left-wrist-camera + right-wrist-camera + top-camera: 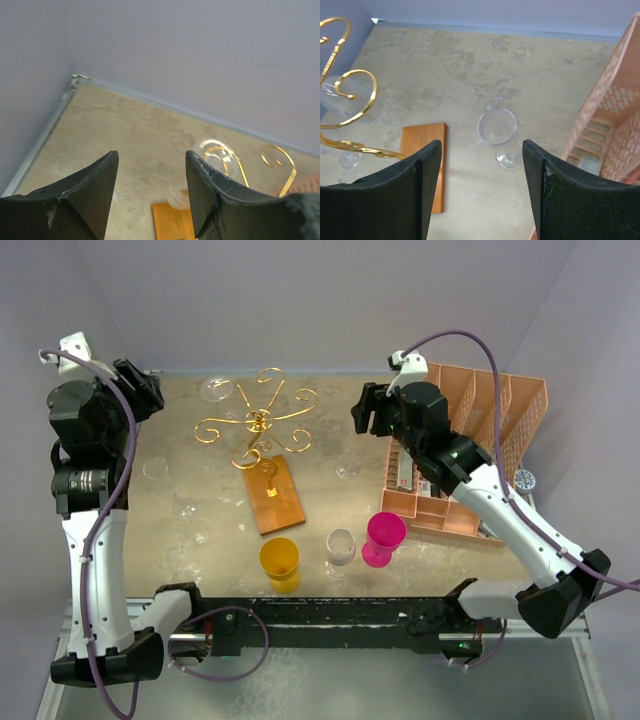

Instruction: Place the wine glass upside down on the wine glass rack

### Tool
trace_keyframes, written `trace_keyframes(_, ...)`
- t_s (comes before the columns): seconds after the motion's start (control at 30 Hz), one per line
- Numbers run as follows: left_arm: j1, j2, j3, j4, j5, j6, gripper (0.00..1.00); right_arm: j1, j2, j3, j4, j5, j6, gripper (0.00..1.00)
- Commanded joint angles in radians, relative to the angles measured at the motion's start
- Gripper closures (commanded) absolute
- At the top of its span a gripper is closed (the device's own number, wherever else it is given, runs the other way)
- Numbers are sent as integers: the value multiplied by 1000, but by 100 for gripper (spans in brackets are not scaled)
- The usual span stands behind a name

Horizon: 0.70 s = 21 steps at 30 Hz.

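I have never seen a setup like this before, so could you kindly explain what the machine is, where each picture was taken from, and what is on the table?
These are two robot arms bolted at the table's near edge. The big picture looks down from above; the other two come from cameras on each wrist, whose dark fingers frame the view.

The left gripper and the right gripper are both open and hold nothing.

On the table stands the gold wine glass rack on its wooden base. A clear wine glass appears to hang at its far left arm. Nearer are a yellow cup, a clear glass and a pink cup. Another wine glass stands upright before the right gripper. A salmon-pink organizer sits on the right.
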Motion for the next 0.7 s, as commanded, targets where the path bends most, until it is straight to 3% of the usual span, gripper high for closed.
trace_keyframes(0.0,-26,-40,37,-45,273,-28,46,-69,25,70,-75,-97,-115,33)
trace_keyframes(0.33,-96,-136,50,-20,465,-24,46,-84,207,179,-131,-258,-186,36)
trace_keyframes(0.67,-136,-194,39,19,569,-4,45,-83,380,308,-231,-239,-263,43)
